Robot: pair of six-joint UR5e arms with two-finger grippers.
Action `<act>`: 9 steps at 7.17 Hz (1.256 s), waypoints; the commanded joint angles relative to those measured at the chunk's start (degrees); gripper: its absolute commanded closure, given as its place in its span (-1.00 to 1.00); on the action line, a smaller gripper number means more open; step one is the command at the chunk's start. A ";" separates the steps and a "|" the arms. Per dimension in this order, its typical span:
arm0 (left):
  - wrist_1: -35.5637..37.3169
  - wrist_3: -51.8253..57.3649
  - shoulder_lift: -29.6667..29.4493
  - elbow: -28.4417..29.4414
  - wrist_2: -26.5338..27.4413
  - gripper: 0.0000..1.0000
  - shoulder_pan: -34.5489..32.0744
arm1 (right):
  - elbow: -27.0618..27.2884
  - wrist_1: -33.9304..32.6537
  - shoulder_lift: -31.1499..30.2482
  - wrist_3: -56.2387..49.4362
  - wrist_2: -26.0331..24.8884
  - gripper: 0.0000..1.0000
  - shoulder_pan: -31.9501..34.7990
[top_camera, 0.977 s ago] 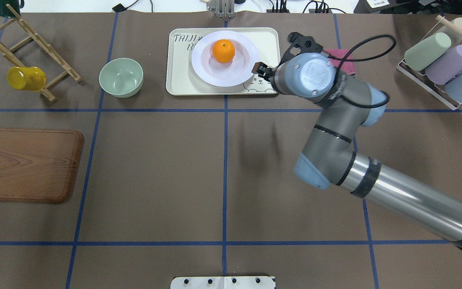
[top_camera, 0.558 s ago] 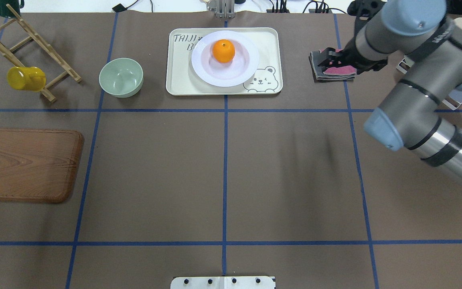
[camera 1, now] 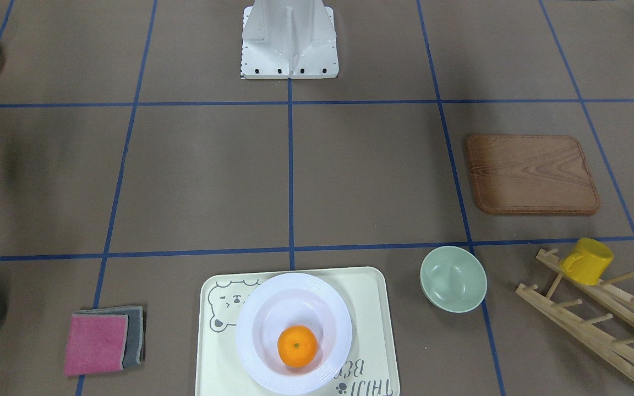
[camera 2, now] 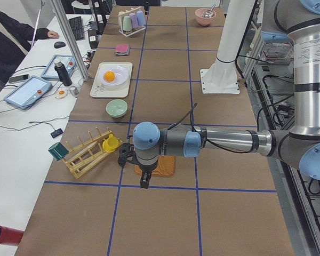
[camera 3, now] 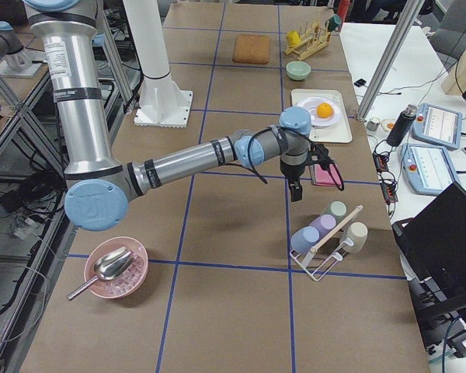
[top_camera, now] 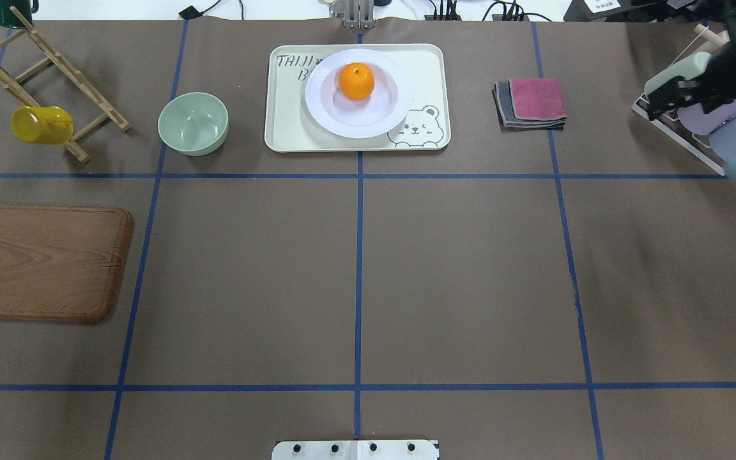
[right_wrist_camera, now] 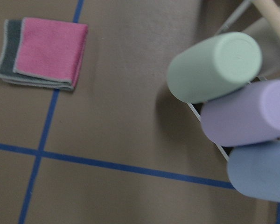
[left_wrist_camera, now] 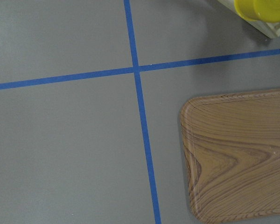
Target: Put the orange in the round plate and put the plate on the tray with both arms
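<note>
The orange (top_camera: 356,81) lies in the white round plate (top_camera: 329,115), and the plate stands on the cream bear tray (top_camera: 285,128) at the far middle of the table. The front-facing view shows the same: orange (camera 1: 297,346), plate (camera 1: 251,330), tray (camera 1: 372,308). Neither gripper touches them. My right gripper (top_camera: 655,102) hovers far right over the cup rack, fingers apart and empty. My left gripper (camera 2: 144,184) hangs above the wooden board's near edge; I cannot tell whether it is open or shut.
A pale green bowl (top_camera: 193,123) sits left of the tray, folded pink and grey cloths (top_camera: 529,102) right of it. A wooden rack holds a yellow mug (top_camera: 41,124). The wooden board (top_camera: 42,262) lies left. Pastel cups (right_wrist_camera: 214,67) rest in a wire rack.
My right arm has drawn back from the plate's rim, swept right past the cloths and now sits over the cup rack. Orange, plate and tray have stayed put.
</note>
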 commanded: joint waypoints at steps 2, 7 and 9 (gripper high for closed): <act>-0.19 0.02 2.67 -0.53 1.17 -0.98 -0.25 | 0.48 0.05 -14.60 -15.16 1.82 -1.00 12.81; -0.19 0.02 4.08 -0.88 1.08 -0.98 -0.07 | -0.05 0.84 -18.58 -15.27 1.29 -1.00 16.10; -0.19 0.02 4.08 -0.79 1.08 -0.98 -0.16 | -0.14 0.84 -18.85 -15.36 1.47 -1.00 16.10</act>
